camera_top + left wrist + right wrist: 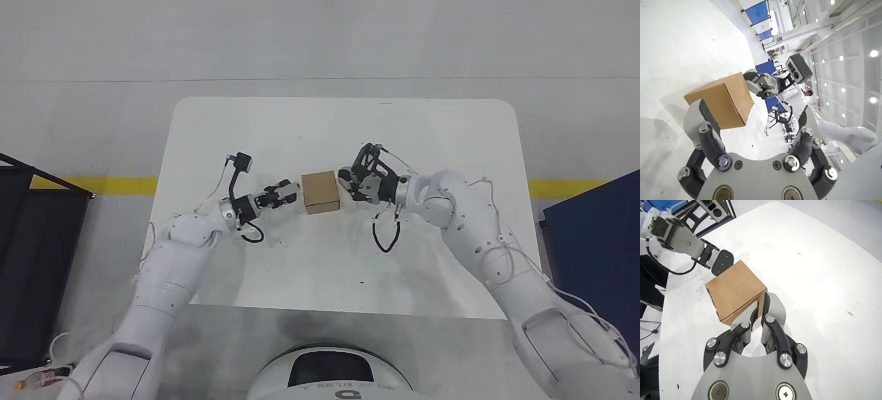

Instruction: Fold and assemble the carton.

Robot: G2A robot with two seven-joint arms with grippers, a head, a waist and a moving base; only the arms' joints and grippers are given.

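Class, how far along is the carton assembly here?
Done: the carton stands on the table as a squared-up box, visible faces flat. In hand: the open left gripper and shut right gripper flank opposite sides. Left: a raw corrugated edge shows on one face; final tucking may remain.

The left gripper and right gripper flank the carton; its top and two other sides are reachable.
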